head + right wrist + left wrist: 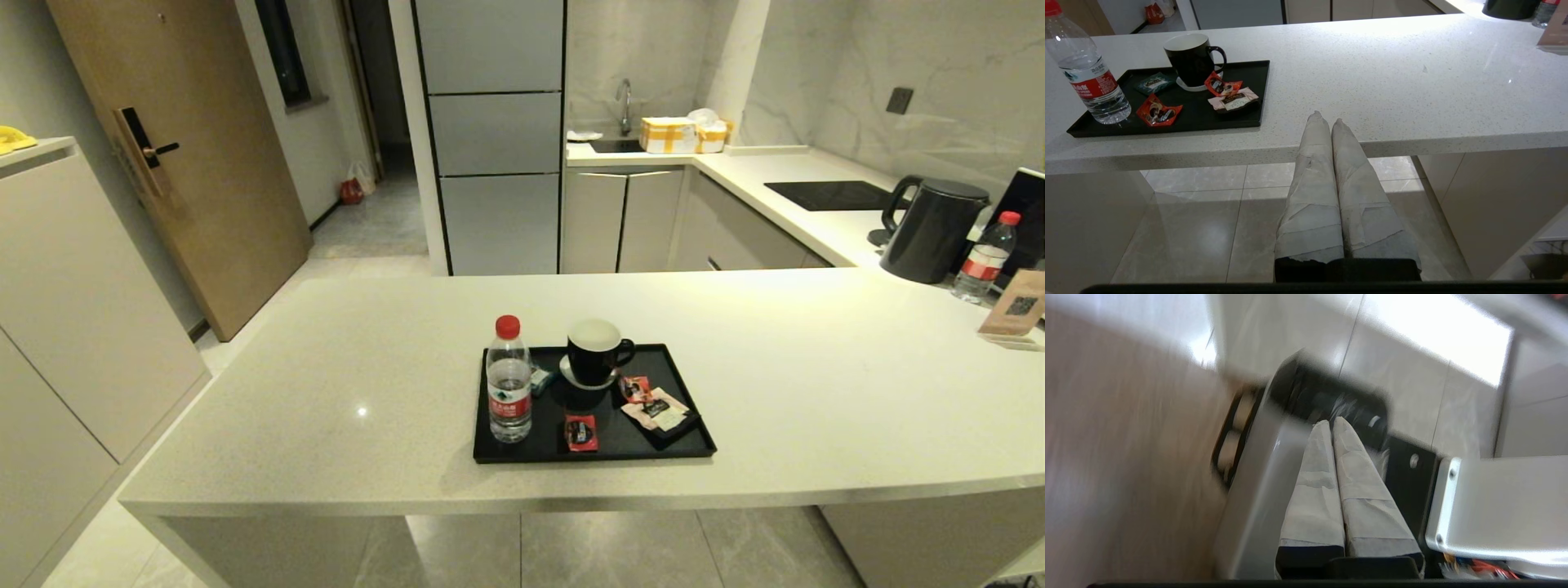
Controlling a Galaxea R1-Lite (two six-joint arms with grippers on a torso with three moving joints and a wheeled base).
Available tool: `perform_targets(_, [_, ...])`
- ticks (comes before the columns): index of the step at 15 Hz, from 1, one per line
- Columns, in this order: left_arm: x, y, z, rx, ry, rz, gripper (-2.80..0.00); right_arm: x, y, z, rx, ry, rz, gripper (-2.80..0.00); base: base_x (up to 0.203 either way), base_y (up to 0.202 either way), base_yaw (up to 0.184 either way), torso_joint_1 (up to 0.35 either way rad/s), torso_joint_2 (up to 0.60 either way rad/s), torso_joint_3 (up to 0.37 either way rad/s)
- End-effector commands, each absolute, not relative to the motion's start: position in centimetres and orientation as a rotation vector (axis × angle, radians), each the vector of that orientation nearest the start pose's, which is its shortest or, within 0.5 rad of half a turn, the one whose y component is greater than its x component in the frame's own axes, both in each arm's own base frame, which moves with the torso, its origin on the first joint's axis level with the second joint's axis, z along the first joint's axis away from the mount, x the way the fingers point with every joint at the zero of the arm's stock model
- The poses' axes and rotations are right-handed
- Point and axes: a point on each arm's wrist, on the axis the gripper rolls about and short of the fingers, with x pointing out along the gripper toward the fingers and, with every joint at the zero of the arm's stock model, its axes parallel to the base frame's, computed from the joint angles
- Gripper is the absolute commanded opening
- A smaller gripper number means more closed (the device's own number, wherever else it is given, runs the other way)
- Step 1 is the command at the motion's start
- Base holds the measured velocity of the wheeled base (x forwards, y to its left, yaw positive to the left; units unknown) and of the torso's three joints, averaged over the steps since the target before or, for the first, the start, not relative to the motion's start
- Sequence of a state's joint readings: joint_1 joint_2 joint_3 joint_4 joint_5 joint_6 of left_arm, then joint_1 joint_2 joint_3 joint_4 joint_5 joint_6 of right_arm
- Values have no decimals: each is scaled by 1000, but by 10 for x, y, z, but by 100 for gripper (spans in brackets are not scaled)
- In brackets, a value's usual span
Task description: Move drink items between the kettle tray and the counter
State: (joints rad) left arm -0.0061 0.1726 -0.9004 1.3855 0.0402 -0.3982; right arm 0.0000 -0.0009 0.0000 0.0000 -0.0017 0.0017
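The black kettle tray point(682, 384) point(1257, 98) lies near the front of the cream counter point(351, 359) point(1392, 77). On its left end stands the clear water bottle point(509, 384) point(1090, 73) with its red cap. The red sachet point(580, 432) point(1158, 111) lies flat at the tray's front. My right gripper point(1326, 120) is shut and empty, above and in front of the counter edge, to the right of the tray. My left gripper point(1329, 425) is shut and empty, parked low beside the robot's base. Neither arm shows in the head view.
A black mug point(595, 351) on a coaster, a teal sachet point(540, 379), a second red sachet point(635, 388) and a pale pink sachet point(657, 410) share the tray. At the far right stand a black kettle point(931, 229), another bottle point(984, 260) and a card stand point(1012, 310).
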Motion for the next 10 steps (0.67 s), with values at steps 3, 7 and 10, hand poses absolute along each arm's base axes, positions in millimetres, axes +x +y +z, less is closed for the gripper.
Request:
perform_targets(3, [-110,1,137,-214,394,127,-280,-23,0,75,2,2,-2,-280,0,0,0,0,0,0])
perform_targets(7, [-32,2,100,2,-16,110,-280,-23,0,75,2,2,-2,-280,0,0,0,0,0,0])
perform_targets(10, [-24,1,94,48,-154,37,-280,-23,0,75,2,2,-2,-280,0,0,0,0,0,0])
